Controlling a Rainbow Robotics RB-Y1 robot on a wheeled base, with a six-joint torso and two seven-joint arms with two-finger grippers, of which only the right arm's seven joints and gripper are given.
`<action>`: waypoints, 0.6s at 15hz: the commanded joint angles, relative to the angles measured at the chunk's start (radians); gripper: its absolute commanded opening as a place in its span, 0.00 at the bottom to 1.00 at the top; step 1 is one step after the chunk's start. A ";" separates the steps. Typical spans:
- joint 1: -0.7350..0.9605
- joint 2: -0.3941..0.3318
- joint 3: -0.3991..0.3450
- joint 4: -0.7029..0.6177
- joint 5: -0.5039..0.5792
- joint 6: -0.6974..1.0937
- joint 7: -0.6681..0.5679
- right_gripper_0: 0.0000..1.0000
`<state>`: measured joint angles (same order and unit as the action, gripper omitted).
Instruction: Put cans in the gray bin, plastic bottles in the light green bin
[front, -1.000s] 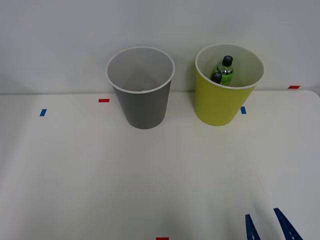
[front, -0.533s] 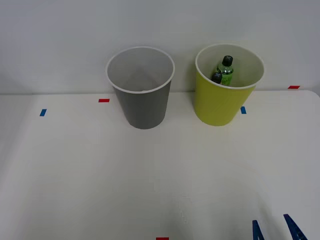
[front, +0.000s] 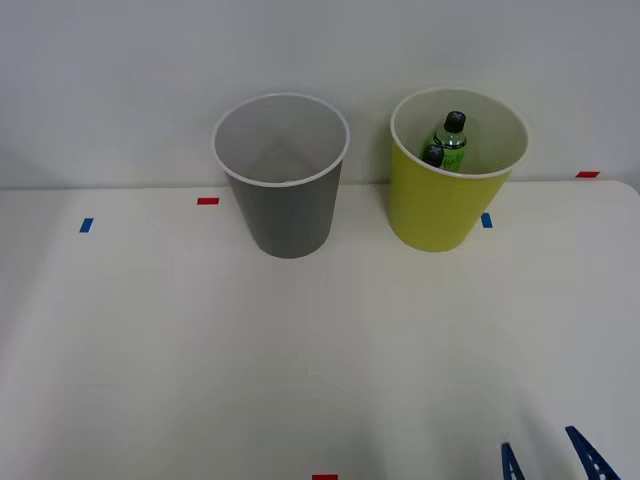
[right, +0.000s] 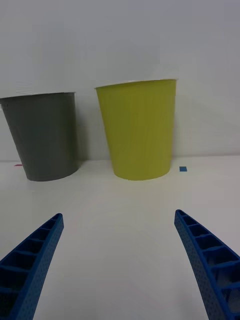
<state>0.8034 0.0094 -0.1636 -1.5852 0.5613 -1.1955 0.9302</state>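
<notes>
The gray bin (front: 288, 205) stands upright at the back of the white table, its pale inside showing nothing; the wrist view has it as gray bin (right: 44, 135). To its right stands the light green bin (front: 440, 205), also light green bin (right: 137, 130). Inside it are two plastic bottles: a green one with a black cap (front: 452, 136) and another black cap (front: 433, 155) beside it. My right gripper (front: 545, 455) is open at the table's near right edge, far from both bins, its blue ribbed fingers (right: 35, 250) holding nothing. No cans are in view.
Small red tape marks (front: 207, 201) and blue tape marks (front: 86, 225) dot the table (front: 300, 330). A blue mark (front: 486, 220) lies by the green bin's base. A pale wall rises right behind the bins.
My right gripper has drawn back toward the near right edge of the front view, so less of its fingers shows. The bins and bottles have not moved.
</notes>
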 joint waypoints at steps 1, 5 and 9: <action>-0.015 -0.009 0.035 0.013 -0.032 0.022 0.019 0.76; -0.069 -0.042 0.208 0.106 -0.271 0.031 0.272 0.76; -0.093 -0.031 0.228 0.109 -0.262 0.043 0.240 0.76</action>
<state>0.7137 -0.0270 0.0600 -1.4767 0.2921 -1.1552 1.1817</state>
